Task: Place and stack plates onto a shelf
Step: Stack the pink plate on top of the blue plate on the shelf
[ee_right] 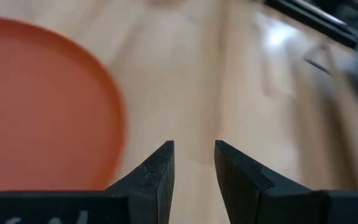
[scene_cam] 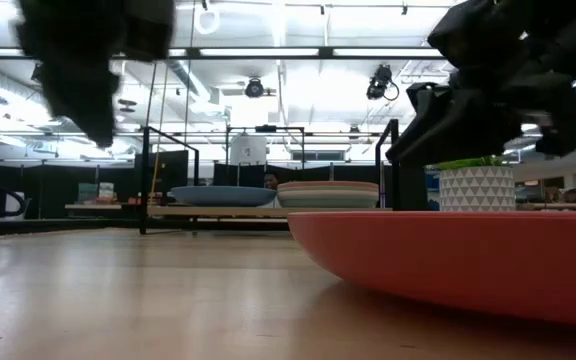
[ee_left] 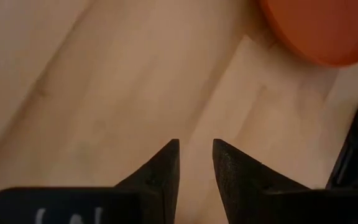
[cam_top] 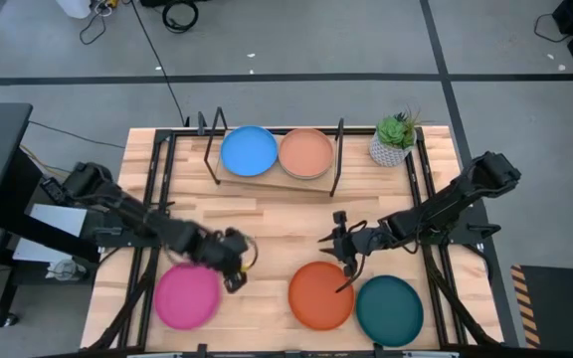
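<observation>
The shelf [cam_top: 272,177] stands at the table's far side. On it lie a blue plate [cam_top: 250,151] and, to its right, a stack topped by a tan plate [cam_top: 306,153]. Near the front edge lie a magenta plate [cam_top: 187,295], an orange plate [cam_top: 321,295] and a dark teal plate [cam_top: 389,310], each flat on the table. My left gripper [cam_top: 239,263] hovers just right of the magenta plate, over bare wood [ee_left: 196,146], narrowly open and empty. My right gripper [cam_top: 339,247] hovers by the orange plate's far edge [ee_right: 42,106], narrowly open [ee_right: 194,146] and empty.
A potted plant [cam_top: 394,139] stands at the far right beside the shelf. Black frame rails [cam_top: 428,199] run along the table's left and right sides. Bare wood lies between the shelf and the three front plates. In the low view the orange plate [scene_cam: 468,260] fills the near right.
</observation>
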